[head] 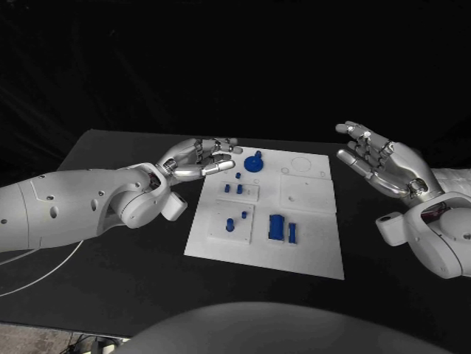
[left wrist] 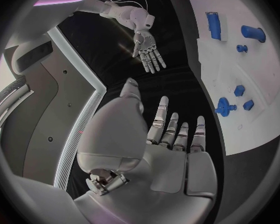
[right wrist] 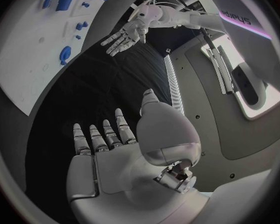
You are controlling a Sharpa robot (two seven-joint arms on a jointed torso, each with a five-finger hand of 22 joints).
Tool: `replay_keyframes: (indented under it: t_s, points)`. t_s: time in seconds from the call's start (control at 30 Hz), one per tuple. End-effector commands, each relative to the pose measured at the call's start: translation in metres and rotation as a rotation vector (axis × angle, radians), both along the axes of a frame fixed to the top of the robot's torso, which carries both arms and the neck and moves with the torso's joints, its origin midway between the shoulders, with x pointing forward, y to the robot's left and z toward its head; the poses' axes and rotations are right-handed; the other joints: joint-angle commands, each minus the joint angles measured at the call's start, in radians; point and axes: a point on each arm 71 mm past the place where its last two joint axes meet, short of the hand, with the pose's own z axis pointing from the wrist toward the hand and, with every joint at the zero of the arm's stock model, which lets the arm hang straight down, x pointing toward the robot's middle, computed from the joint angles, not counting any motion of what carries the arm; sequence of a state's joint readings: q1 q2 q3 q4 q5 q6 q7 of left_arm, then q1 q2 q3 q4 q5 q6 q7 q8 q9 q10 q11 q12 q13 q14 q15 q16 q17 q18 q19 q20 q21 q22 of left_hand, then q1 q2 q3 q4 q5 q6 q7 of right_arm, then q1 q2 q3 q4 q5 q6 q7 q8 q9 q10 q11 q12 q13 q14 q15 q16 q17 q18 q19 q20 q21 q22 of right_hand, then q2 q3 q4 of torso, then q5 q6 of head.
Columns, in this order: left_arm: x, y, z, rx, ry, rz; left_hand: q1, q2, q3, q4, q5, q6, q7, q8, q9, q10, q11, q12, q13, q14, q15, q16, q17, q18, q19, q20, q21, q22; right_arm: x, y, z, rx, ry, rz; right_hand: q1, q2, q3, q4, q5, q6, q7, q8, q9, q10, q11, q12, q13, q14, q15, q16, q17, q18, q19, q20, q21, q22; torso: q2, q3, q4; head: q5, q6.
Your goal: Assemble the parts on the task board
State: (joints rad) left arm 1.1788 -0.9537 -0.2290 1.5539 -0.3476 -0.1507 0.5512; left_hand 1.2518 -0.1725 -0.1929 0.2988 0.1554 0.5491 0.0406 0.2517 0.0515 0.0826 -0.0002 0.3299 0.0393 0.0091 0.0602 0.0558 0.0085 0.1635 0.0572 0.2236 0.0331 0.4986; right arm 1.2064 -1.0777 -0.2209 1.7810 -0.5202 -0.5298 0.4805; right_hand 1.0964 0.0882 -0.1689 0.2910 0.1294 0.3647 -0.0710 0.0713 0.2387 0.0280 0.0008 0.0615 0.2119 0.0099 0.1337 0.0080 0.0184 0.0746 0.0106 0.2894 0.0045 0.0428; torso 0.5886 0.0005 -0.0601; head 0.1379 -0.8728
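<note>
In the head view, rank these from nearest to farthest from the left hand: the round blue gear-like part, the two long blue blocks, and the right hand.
Measured from the left hand, open at the task board's far left corner:
1. Round blue gear-like part, just beside the hand on the board's far edge.
2. Two long blue blocks, toward the board's near middle.
3. Right hand, open, beyond the board's right edge.
</note>
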Motion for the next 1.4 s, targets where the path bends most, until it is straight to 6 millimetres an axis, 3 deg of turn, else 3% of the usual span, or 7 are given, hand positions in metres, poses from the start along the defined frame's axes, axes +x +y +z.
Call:
replay_keyframes:
  t_s: [0.03,0.17,0.43,0.47,0.67,0.77,1.4]
  points:
    - [0.0,0.002,0.007,-0.058,-0.052,0.05,-0.026,-0.075,-0.043,-0.002,-0.017,-0.168,-0.076,-0.095,-0.01,-0.053,-0.077,-0.082,-0.007,-0.009,-0.025,-0.056,-0.009,-0.028,-0.05,-0.003,-0.021,-0.315,-0.002,0.004,-0.001,0.186,0.122,0.108,0.01,0.018,-0.034,0.004,-0.014,-0.056,-0.028,-0.03,-0.066,-0.022,-0.054,-0.033,-0.116,-0.01,-0.013,-0.008,-0.018,0.007,-0.011,-0.003,-0.005,-0.043,-0.003,0.0014,-0.0043,0.002,0.0]
    - [-0.001,0.002,0.008,-0.069,-0.066,0.067,-0.029,-0.098,-0.058,0.005,-0.028,-0.311,-0.209,-0.168,-0.02,-0.065,-0.127,-0.121,-0.009,-0.009,-0.049,-0.056,-0.009,-0.031,-0.059,-0.008,-0.025,-0.382,-0.001,0.003,-0.001,0.22,0.128,0.13,0.047,0.039,-0.072,-0.001,-0.012,-0.098,-0.065,-0.038,-0.141,-0.025,-0.094,-0.044,-0.175,-0.01,-0.043,-0.008,-0.018,0.036,-0.011,-0.011,-0.005,-0.043,-0.005,0.0018,-0.0009,0.002,0.0]
    - [-0.001,0.002,0.008,-0.077,-0.056,0.074,-0.054,-0.068,-0.031,0.005,-0.064,-0.285,-0.152,-0.171,-0.016,-0.066,-0.129,-0.128,-0.009,-0.009,-0.056,-0.056,-0.009,-0.021,-0.06,-0.018,-0.026,-0.403,-0.001,0.004,-0.001,0.248,0.127,0.153,0.103,0.053,-0.096,-0.002,0.001,-0.065,-0.038,-0.033,-0.186,-0.023,-0.071,-0.026,-0.186,-0.01,-0.042,-0.008,-0.018,0.071,-0.011,-0.023,-0.005,-0.043,-0.004,0.0032,0.0,-0.002,0.0]
    - [-0.002,0.002,0.005,-0.049,-0.038,0.056,-0.412,-0.003,0.031,-0.086,-0.155,-0.364,-0.124,-0.252,-0.051,-0.083,-0.099,-0.186,-0.039,-0.009,-0.06,-0.056,-0.009,-0.066,-0.057,-0.076,-0.033,-0.499,0.001,0.001,-0.003,0.184,0.125,0.099,-0.265,0.011,-0.014,-0.089,-0.044,-0.161,-0.011,-0.071,-0.239,-0.028,-0.001,-0.062,-0.212,-0.01,-0.134,-0.008,-0.018,0.018,-0.011,-0.098,-0.005,-0.043,-0.004,0.0025,0.0001,-0.003,0.0]
    - [0.001,-0.001,0.006,-0.057,-0.04,0.089,-0.558,0.033,0.066,-0.122,-0.155,-0.395,-0.041,-0.252,-0.051,-0.083,-0.076,-0.212,-0.039,-0.009,-0.06,-0.056,-0.009,-0.071,-0.057,-0.103,-0.033,-0.499,0.007,0.005,-0.004,0.199,0.124,0.061,-0.397,-0.006,0.017,-0.121,-0.052,-0.188,0.071,-0.071,-0.239,-0.028,-0.001,-0.062,-0.212,-0.01,-0.134,-0.008,-0.018,0.018,-0.011,-0.135,-0.005,-0.043,-0.006,0.0023,0.004,-0.011,0.018]
    - [0.005,-0.006,0.008,-0.069,-0.04,0.142,-0.646,0.051,0.082,-0.144,-0.155,-0.416,-0.041,-0.252,-0.051,-0.083,0.0,-0.227,-0.039,-0.009,-0.06,-0.056,-0.009,-0.077,-0.057,-0.119,-0.033,-0.499,0.015,0.011,-0.006,0.224,0.125,0.001,-0.487,-0.017,0.038,-0.141,-0.129,-0.209,0.071,-0.071,-0.239,-0.028,-0.001,-0.062,-0.212,-0.01,-0.134,-0.008,-0.018,0.006,-0.011,-0.154,-0.005,-0.043,-0.011,0.002,0.0101,-0.025,0.045]
    - [0.023,-0.046,0.013,-0.155,0.068,0.584,-0.973,0.172,0.193,-0.299,-0.155,-0.549,-0.041,-0.252,-0.051,-0.083,0.0,-0.33,-0.039,-0.009,-0.06,-0.056,-0.009,-0.164,-0.057,-0.224,-0.033,-0.499,0.054,0.051,-0.025,0.379,0.22,-0.397,-0.815,-0.088,0.169,-0.22,-0.129,-0.29,0.071,-0.071,-0.239,-0.028,-0.001,-0.062,-0.212,-0.01,-0.134,-0.008,-0.018,-0.075,-0.011,-0.289,-0.005,-0.043,-0.043,-0.0004,0.0587,-0.135,0.266]
